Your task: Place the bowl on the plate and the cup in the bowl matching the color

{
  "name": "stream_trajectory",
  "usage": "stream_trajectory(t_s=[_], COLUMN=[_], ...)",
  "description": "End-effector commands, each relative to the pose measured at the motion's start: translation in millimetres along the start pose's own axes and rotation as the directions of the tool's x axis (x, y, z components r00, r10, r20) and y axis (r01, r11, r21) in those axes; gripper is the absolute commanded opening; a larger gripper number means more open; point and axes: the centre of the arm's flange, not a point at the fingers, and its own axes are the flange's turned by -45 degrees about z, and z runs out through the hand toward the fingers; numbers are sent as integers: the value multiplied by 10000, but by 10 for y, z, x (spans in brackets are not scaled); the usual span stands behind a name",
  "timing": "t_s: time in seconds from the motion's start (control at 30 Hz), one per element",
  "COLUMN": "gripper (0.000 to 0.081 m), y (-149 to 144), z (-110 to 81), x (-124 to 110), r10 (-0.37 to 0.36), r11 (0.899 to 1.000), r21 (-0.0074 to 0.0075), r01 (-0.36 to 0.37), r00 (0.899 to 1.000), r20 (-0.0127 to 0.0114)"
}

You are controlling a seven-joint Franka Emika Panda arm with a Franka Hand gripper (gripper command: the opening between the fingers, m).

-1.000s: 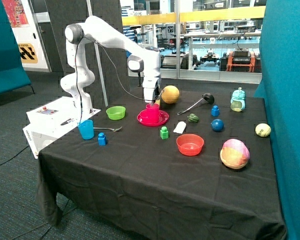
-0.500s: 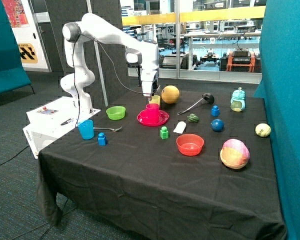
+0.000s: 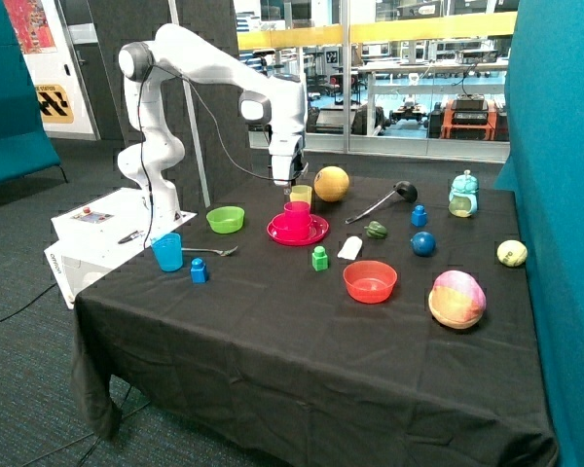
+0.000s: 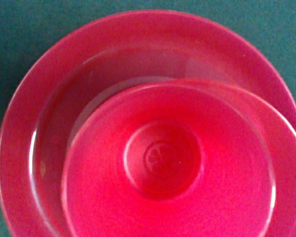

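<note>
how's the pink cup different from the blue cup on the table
The pink cup stands in the pink bowl on the pink plate; the blue cup stands on the cloth near the table's edge. The gripper hangs over the pink cup, not the blue cup. Both stand upright.

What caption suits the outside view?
Franka gripper above small pink plastic cup nested in pink bowl on pink plate.

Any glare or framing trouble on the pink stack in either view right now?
Wrist view: the cup fills most of the frame and is cut off at the edge, with thin bright glints on the bowl wall. Outside view: even lighting, no glare; gripper hangs above the stack on the plate, its fingers too small to read.
</note>
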Motion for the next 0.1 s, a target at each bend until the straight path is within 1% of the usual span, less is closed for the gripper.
stream_trajectory(t_s=[0.0, 0.07], gripper=[461, 460], y=[64, 46], z=[42, 64], x=[84, 117], r10=[-149, -280], r11=[9999, 9996], r21=[23, 23], r01=[149, 280], r00=[9999, 9996], r20=[0, -1])
